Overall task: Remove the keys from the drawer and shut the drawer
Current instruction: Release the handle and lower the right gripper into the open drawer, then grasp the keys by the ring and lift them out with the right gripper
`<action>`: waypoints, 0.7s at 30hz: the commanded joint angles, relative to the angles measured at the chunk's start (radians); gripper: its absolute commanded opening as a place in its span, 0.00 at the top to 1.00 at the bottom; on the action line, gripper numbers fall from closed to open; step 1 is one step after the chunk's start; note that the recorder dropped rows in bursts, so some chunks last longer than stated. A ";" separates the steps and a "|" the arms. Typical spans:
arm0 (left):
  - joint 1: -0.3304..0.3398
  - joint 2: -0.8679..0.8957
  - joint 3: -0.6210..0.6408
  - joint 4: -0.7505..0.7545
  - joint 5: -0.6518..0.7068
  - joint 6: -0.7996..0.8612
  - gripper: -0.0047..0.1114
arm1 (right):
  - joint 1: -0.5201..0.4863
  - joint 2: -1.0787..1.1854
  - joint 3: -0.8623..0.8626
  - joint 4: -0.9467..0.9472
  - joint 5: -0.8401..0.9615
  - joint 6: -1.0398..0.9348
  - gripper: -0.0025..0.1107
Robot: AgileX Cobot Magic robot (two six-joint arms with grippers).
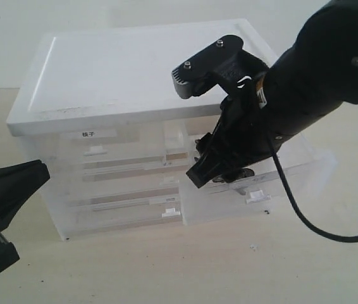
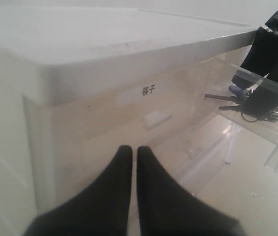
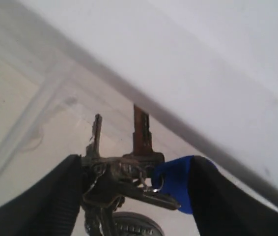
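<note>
Keys (image 3: 129, 169) sat between our right hand's open fingers, not yet clamped; we judged a slow, straight lift clear of the drawer (image 1: 312, 168) best.

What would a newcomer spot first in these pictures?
The black right claw, reaching into the pulled-out translucent plastic drawer on the right of the exterior view, is part open around a bunch of grey metal keys with a round blue plastic fob. The black left claw hovers shut before the white-topped drawer cabinet.

Dull grey metal keys (image 3: 124, 172) with tarnished blades, smooth blue plastic fob (image 3: 176, 184), translucent glossy plastic drawer (image 1: 217, 206), matt white plastic cabinet top (image 1: 122, 69)
</note>
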 commanded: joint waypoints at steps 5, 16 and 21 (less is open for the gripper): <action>0.001 0.004 -0.005 0.008 -0.007 -0.006 0.92 | -0.010 0.035 -0.004 -0.050 0.095 -0.106 0.98; 0.001 0.004 -0.005 0.008 0.000 -0.006 0.92 | -0.009 -0.248 -0.033 -0.050 0.081 -0.132 0.98; 0.001 0.004 -0.005 0.008 0.000 -0.006 0.92 | -0.009 -0.244 -0.033 0.000 0.131 -0.132 0.91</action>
